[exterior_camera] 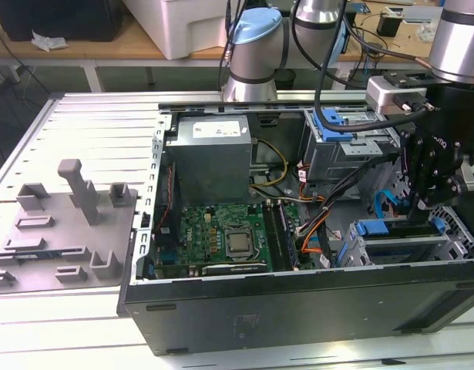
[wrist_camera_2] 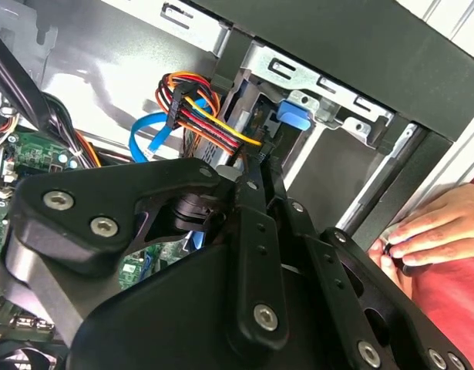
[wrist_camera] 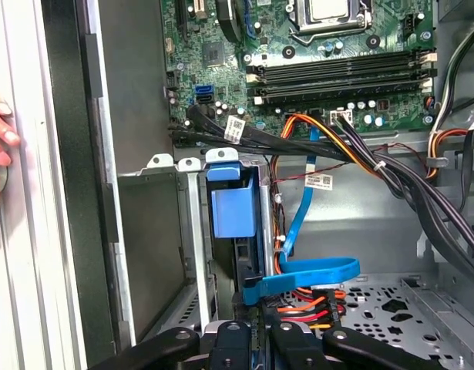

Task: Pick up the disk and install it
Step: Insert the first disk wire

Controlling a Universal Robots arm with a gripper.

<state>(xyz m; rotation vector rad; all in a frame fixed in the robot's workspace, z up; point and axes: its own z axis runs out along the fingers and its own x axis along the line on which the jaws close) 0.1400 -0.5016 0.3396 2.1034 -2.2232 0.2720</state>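
1. One PC case (exterior_camera: 298, 308), side open, lies flat on a slatted metal table (exterior_camera: 98, 123); one arm w/ gripper (exterior_camera: 429, 181) hangs over the case's drive-cage end.
2. One disk (wrist_camera: 225, 212), blue carrier showing, sits upright in the drive cage (wrist_camera: 186, 231) inside the case, directly ahead of the claw in both wrist views.
3. Claw fingers (wrist_camera_2: 256, 231) look nearly closed; whether they grip anything cannot be told.
4. Case also holds motherboard (exterior_camera: 221, 239), PSU (exterior_camera: 213, 158), cable bundles.
5. One grey fixture plate (exterior_camera: 59, 231) beside the case.
6. One hand (wrist_camera_2: 429, 231) is beside the case.
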